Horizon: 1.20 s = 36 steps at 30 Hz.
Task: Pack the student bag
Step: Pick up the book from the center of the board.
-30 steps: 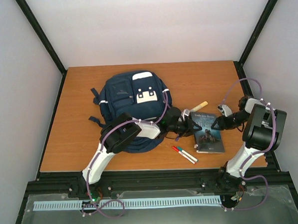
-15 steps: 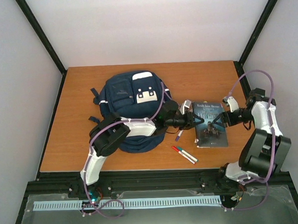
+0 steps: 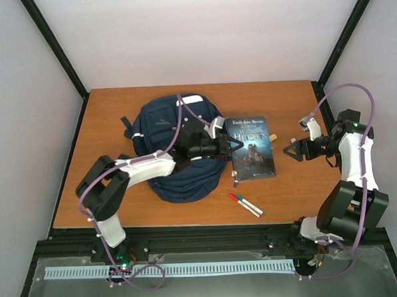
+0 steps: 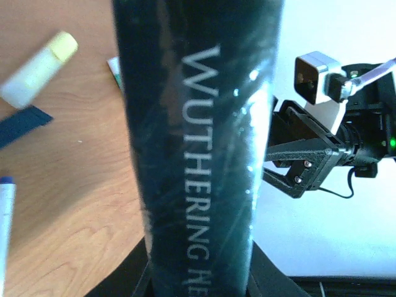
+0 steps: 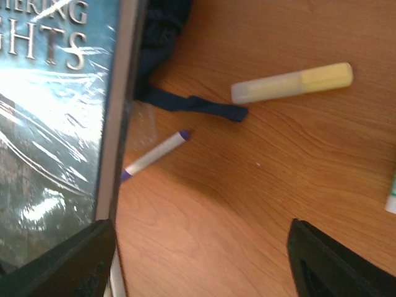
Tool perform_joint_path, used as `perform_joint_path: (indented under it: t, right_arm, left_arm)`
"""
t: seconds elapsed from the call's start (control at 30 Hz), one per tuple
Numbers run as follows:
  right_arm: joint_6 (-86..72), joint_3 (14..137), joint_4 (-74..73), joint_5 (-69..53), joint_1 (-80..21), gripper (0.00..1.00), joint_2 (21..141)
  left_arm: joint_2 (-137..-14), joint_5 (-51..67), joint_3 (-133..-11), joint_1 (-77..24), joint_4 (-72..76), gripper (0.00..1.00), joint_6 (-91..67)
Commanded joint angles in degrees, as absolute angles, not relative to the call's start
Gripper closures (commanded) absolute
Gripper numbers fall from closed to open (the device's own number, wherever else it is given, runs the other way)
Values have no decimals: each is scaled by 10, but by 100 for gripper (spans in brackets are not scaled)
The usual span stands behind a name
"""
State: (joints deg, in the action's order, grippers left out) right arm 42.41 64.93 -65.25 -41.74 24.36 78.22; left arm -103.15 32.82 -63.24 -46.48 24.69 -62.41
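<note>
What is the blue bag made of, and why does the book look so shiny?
The student bag looks like soft woven fabric, matte navy: it slumps and creases. The book seems to be paper under a clear glossy plastic wrap: wrinkles and bright glare streaks show on its cover.

Navy student bag [image 3: 156,123] — lying flat.

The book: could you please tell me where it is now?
In the top view the book is centre-right, gripped at its spine by the left tool, just right of the student bag; the open right tool stands apart beyond it.
</note>
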Motion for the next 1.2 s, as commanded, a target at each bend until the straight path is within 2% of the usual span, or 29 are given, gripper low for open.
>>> perform_joint_path:
  t: [0.0, 0.03, 0.07, 0.2, 0.37, 0.63, 0.87, 1.0, 1.17]
  right_arm:
    - [431, 677, -663, -518, 243, 19, 784]
    - [424, 681, -654, -534, 244, 7, 779]
    - [403, 678, -633, -545, 244, 1, 773]
    - [321, 662, -557, -576, 227, 0, 749]
    - [301, 682, -573, -652, 135, 0, 782]
    - [352, 732, -658, -846, 71, 7, 863]
    - [457, 748, -765, -879, 29, 12, 913]
    - [460, 732, -765, -877, 11, 16, 915]
    - [404, 700, -705, -897, -8, 26, 903]
  left_arm:
    - [-918, 352, -619, -432, 243, 99, -531]
    - [-902, 354, -609, -423, 237, 99, -525]
    - [-888, 356, -598, -413, 232, 99, -522]
    - [-846, 381, -576, -376, 216, 99, -528]
    - [-809, 425, -580, -352, 208, 99, -516]
    - [-774, 446, -605, -332, 197, 99, -528]
    - [-786, 445, -599, -329, 261, 99, -579]
    - [-802, 444, -603, -329, 298, 99, -600]
    - [-829, 442, -609, -329, 328, 99, -616]
